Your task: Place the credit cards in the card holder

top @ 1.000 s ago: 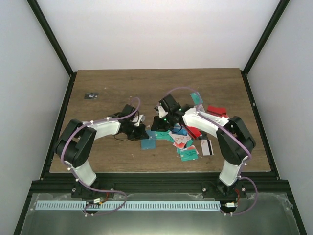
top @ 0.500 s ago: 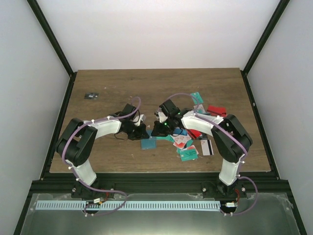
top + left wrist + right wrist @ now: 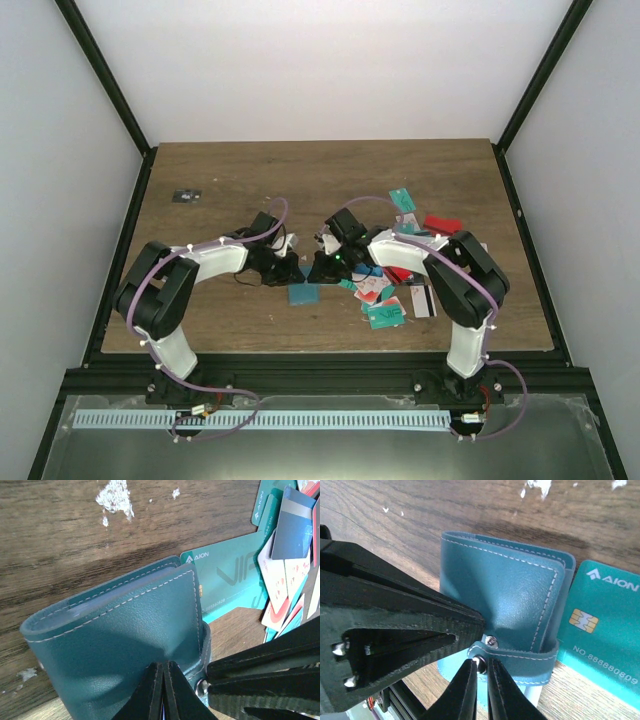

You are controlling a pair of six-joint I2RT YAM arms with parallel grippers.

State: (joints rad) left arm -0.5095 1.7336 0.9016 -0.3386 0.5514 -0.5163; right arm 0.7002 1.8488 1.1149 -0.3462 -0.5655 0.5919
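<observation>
Card holder edge in left pincer; right pincer seemingly on strap.

Your top view looks down from above and behind the arm bases, far from the card holder on the surface. Both wrist views press close over that holder, looking steeply down; they share it and the teal card just beside it.

The card holder, teal-blue leather with pale stitching, sits folded shut at the centre of the overhead view, its snap strap wrapped over one edge. A teal AION card lies partly beneath it. The remaining credit cards lie scattered and overlapping to its right.
</observation>
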